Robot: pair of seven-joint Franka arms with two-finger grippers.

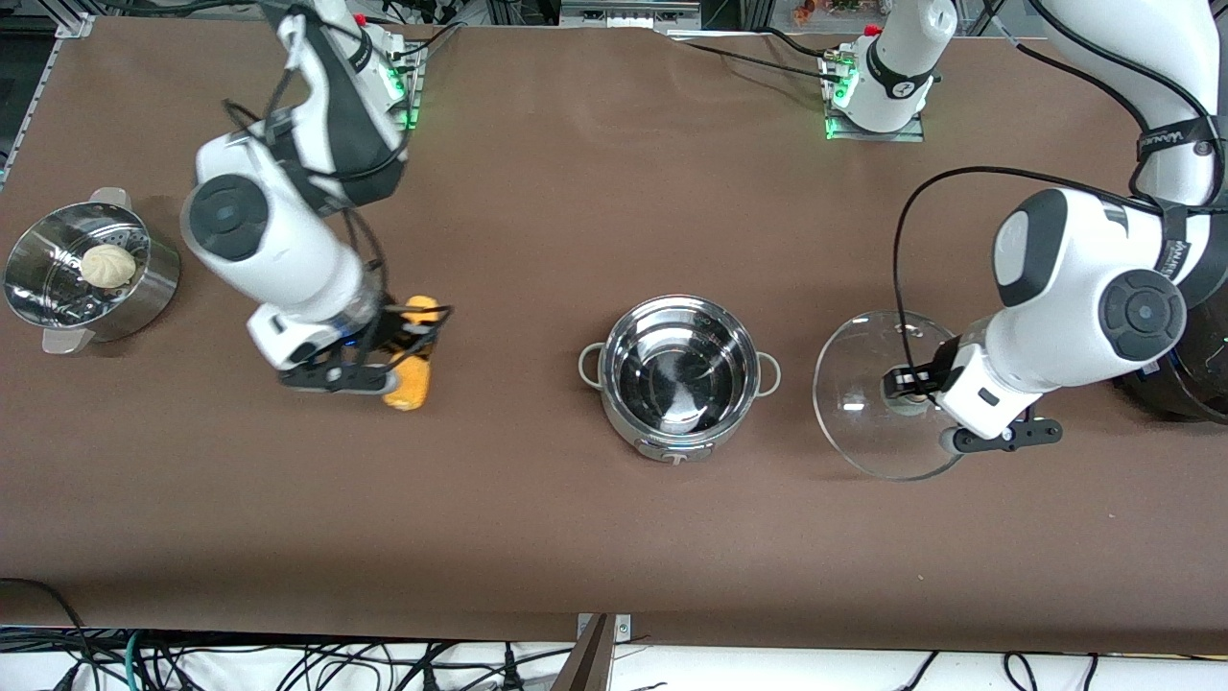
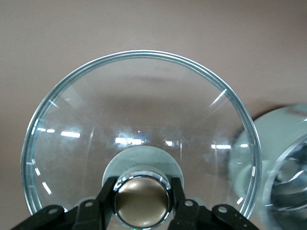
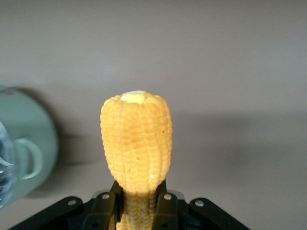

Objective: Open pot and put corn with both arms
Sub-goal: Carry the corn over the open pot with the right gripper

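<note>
The open steel pot (image 1: 679, 380) stands mid-table, empty, with grey loop handles. My left gripper (image 1: 909, 384) is shut on the tan knob (image 2: 142, 200) of the glass lid (image 1: 878, 398), which it holds beside the pot toward the left arm's end of the table. The lid (image 2: 139, 120) fills the left wrist view. My right gripper (image 1: 408, 347) is shut on the yellow-orange corn cob (image 1: 411, 369), toward the right arm's end of the table. In the right wrist view the corn (image 3: 136, 141) sticks out from between the fingers (image 3: 105, 208); whether it is off the table does not show.
A steel steamer pot (image 1: 91, 278) with a white bun (image 1: 107, 265) stands at the right arm's end of the table. A large black cooker (image 1: 1190, 384) sits at the left arm's end, under the left arm. The table's front edge (image 1: 614, 624) is near the camera.
</note>
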